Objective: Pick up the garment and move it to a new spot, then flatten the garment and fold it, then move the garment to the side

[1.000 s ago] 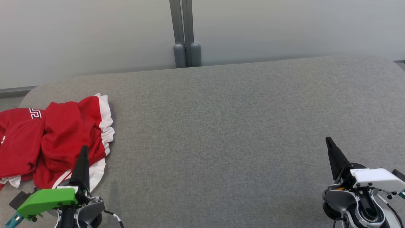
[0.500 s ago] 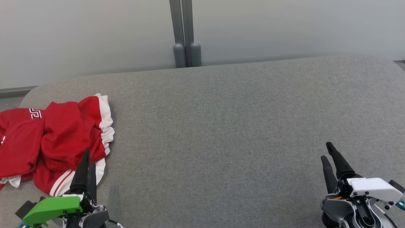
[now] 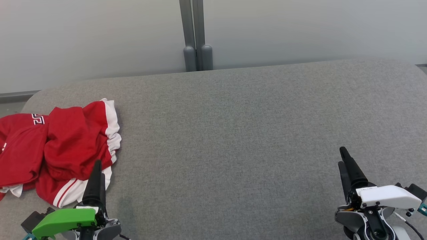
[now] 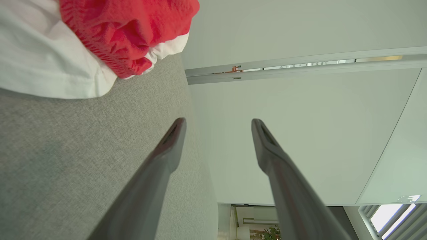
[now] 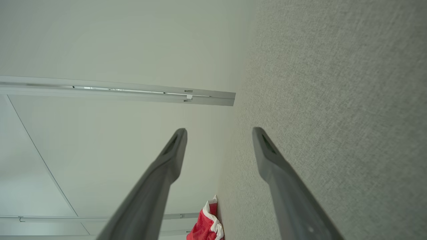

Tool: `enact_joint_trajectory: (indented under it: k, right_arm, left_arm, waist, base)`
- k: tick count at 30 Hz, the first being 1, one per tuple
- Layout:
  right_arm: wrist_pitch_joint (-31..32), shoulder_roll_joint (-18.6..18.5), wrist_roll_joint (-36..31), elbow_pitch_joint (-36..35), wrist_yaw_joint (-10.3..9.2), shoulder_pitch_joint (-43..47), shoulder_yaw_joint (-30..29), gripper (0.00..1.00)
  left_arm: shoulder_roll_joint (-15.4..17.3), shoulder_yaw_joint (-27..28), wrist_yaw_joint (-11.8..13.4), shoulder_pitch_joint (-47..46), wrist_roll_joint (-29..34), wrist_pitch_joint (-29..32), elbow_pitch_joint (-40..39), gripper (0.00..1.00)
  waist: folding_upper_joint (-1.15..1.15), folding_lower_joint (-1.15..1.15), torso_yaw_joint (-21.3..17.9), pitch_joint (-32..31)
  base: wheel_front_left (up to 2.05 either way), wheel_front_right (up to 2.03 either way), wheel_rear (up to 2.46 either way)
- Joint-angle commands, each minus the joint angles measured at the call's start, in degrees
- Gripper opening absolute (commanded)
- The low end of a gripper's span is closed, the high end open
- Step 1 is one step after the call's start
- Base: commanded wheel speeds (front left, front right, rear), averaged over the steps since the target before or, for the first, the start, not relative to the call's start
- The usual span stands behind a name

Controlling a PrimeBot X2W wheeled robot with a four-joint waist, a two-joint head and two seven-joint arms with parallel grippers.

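Garment (image 3: 60,150), crumpled red cloth trimmed white, is lying bunched at the grey woven surface's (image 3: 240,126) left end; left gripper (image 4: 218,123) and right gripper (image 5: 219,131) are hovering, tapered dark fingers apart.

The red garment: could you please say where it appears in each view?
Head view: garment at the left edge.
Left wrist view: garment in the upper left corner.
Right wrist view: garment at the bottom edge, centre.
Shared landmark: the grey padded surface under it.
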Motion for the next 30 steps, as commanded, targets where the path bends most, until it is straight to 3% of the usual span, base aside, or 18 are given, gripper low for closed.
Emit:
enact_joint_trajectory:
  k: [1,17,30]
  right_arm:
    - [-0.74,-0.48,-2.76,-1.65,0.11,-0.23,0.52,1.00]
    - [-4.40,-2.27,-26.79,-6.58,0.12,0.96,3.11,1.00]
    - [-6.99,-3.02,-43.27,-8.29,0.13,1.08,4.38,1.00]
  left_arm:
    - [0.56,-0.19,-0.12,-0.40,2.05,-0.71,-0.94,1.00]
    - [0.29,-0.16,0.22,1.13,23.61,-4.34,-3.18,1.00]
    - [0.40,-0.80,2.66,2.77,42.61,-6.91,-4.61,1.00]
  waist:
    - [0.00,0.00,0.04,0.00]
    - [0.00,0.00,0.28,0.05]
    - [0.00,0.00,-0.08,0.36]
  base:
    - [0.00,0.00,0.00]
    - [0.00,0.00,0.00]
    - [0.00,0.00,0.00]
